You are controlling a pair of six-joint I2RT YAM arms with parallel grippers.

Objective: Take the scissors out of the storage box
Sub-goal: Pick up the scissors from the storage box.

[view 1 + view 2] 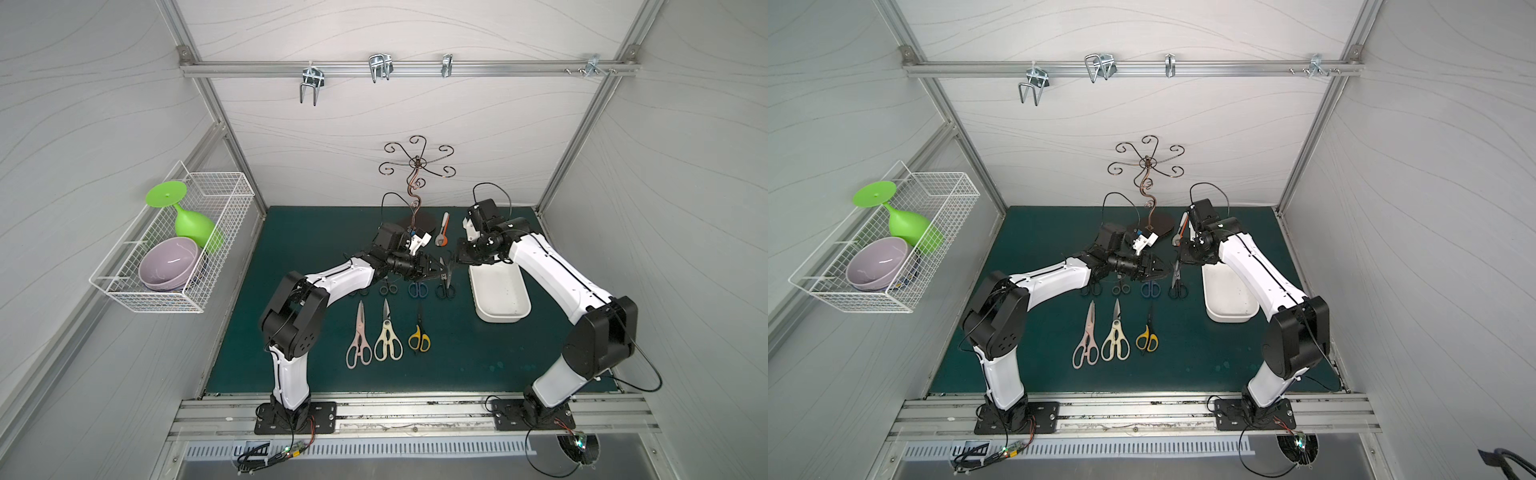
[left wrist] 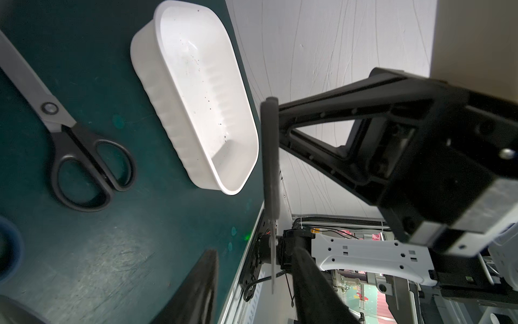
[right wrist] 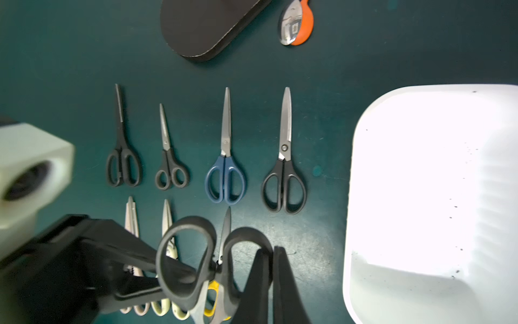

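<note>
A black-handled pair of scissors (image 3: pixel 183 223) hangs in mid-air beside the white storage box (image 1: pixel 525 309). My right gripper (image 3: pixel 271 251) is shut on one of its handle loops. In the left wrist view its blade (image 2: pixel 270 157) shows edge-on between the spread fingers of my left gripper (image 2: pixel 255 252), which is open, with a gap on each side. The box (image 2: pixel 196 84) holds nothing. Several small pairs, one of them blue (image 3: pixel 225 174), lie in a row on the green mat. Pink (image 1: pixel 358 336), cream (image 1: pixel 387 336) and yellow (image 1: pixel 419 336) pairs lie nearer the front.
A brown wire hook stand (image 1: pixel 415 187) rises at the back of the mat, with a white-and-orange tool (image 1: pixel 443 232) lying next to its base. A white wire basket (image 1: pixel 174 249) on the left wall holds a green goblet and a purple bowl. Metal hooks hang on the rear rail.
</note>
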